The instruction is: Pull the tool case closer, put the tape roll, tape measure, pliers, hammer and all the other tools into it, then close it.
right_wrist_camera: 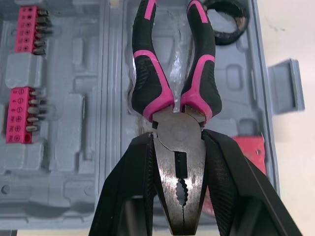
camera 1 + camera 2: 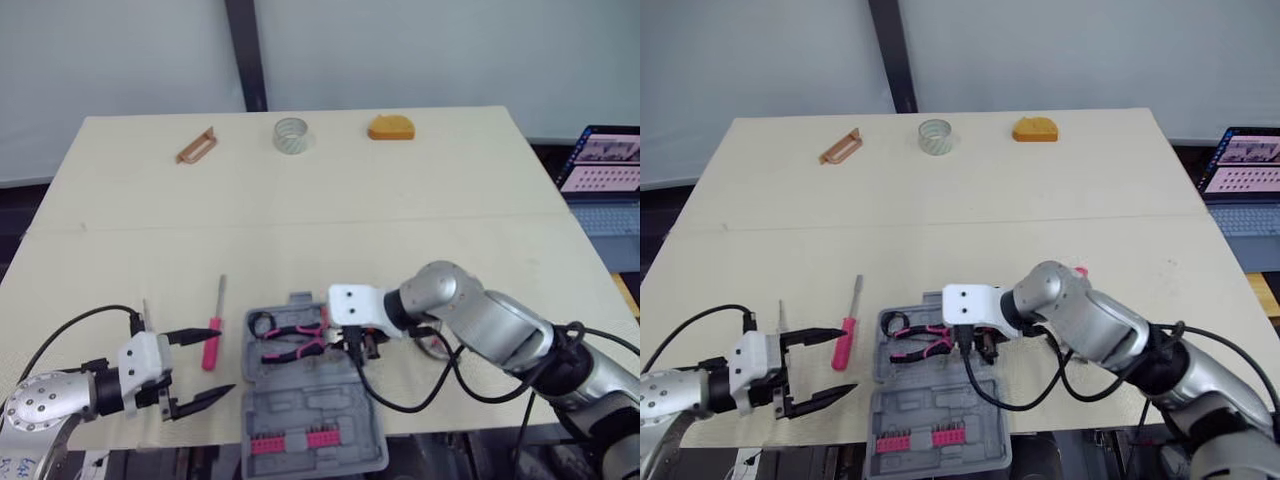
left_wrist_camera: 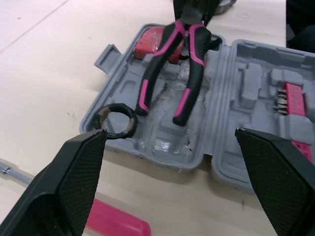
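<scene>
The grey tool case (image 2: 330, 425) lies open at the table's near edge. In its far half lie the pink-and-black pliers (image 2: 295, 341), a black tape roll (image 2: 262, 323) and a red tool (image 3: 150, 42). My right gripper (image 1: 178, 138) is shut on the pliers' steel head, and the handles (image 1: 172, 73) rest in the case. My left gripper (image 2: 222, 362) stands open left of the case, nothing between its fingers. A pink-handled screwdriver (image 2: 212, 345) lies on the table just beyond it.
Along the table's far edge sit a clear tape roll (image 2: 291, 134), an orange object (image 2: 390, 127) and a brown tool (image 2: 197, 145). Pink bit racks (image 2: 295, 440) sit in the case's near half. A laptop (image 2: 605, 165) stands off the table's right side.
</scene>
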Robot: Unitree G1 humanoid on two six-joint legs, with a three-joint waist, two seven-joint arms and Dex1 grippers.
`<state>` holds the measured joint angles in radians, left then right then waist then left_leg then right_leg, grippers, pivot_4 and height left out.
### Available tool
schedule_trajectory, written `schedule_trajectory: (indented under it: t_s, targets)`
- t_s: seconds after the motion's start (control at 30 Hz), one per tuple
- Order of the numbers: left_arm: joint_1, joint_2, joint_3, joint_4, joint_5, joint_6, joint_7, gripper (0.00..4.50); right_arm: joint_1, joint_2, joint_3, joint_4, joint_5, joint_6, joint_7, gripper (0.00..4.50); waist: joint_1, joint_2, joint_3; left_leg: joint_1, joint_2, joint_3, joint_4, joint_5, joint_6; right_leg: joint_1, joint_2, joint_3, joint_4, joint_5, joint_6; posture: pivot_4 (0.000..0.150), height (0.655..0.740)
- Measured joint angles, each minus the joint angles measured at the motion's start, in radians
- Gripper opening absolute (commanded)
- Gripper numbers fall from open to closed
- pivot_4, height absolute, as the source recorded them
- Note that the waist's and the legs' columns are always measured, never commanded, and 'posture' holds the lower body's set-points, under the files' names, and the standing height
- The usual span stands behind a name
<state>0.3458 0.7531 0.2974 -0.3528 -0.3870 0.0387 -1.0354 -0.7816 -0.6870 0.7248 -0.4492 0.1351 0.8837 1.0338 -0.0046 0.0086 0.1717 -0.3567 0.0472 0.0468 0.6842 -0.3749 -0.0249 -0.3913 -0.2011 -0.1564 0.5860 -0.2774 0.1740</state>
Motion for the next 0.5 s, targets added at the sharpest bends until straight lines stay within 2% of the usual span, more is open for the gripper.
schedule_trajectory:
  t_s: [0.2,0.5]
  targets:
    - [-0.025,-0.013,-0.003,0.006,0.001,-0.007,0.027,4.50,-0.029,0.059,0.040,0.032,-0.036,0.005,0.001,0.96,-0.001,0.000,0.000,0.000,0.000,0.001,0.000,0.000,0.000,-0.001,0.000,0.000,0.001,0.000,0.000,0.150,0.7400]
    - [-0.029,-0.012,-0.010,0.016,0.001,-0.007,0.026,4.50,-0.031,0.068,0.062,0.058,-0.078,-0.009,0.008,0.96,-0.002,0.000,0.000,0.000,0.000,0.001,0.000,0.000,0.000,-0.001,0.000,0.000,0.001,0.000,0.000,0.150,0.7400]
